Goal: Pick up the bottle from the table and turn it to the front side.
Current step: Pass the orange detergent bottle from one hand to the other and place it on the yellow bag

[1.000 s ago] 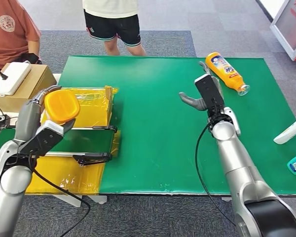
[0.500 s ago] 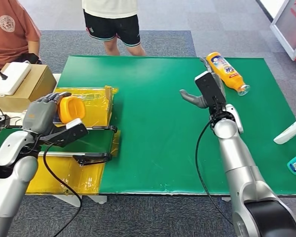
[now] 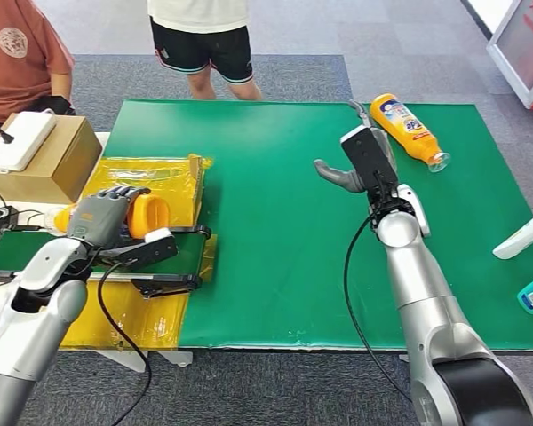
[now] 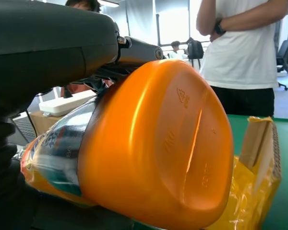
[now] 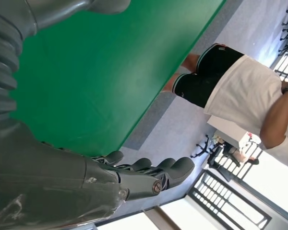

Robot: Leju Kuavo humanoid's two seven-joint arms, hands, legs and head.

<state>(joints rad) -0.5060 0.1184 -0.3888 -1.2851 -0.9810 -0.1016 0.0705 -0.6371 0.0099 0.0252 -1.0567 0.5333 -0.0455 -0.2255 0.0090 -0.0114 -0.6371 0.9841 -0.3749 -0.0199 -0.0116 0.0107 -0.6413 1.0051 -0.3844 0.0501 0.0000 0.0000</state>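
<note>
Green matting covers the worktop [image 3: 270,231], with a yellow box [image 3: 163,191] at its left end. Just beside that box the left hand [image 3: 103,217] grips a bottle [image 3: 143,216] lying on its side — fingers wrapped round its body, base outward. The right hand [image 3: 354,164] hangs well away from the box, fingers spread, holding nothing. Turning looks under way — next, I'd guess, lowering the bottle to set it down.

The left hand [image 3: 101,216] covers the middle of the orange bottle [image 3: 147,216], its label partly hidden.
</note>
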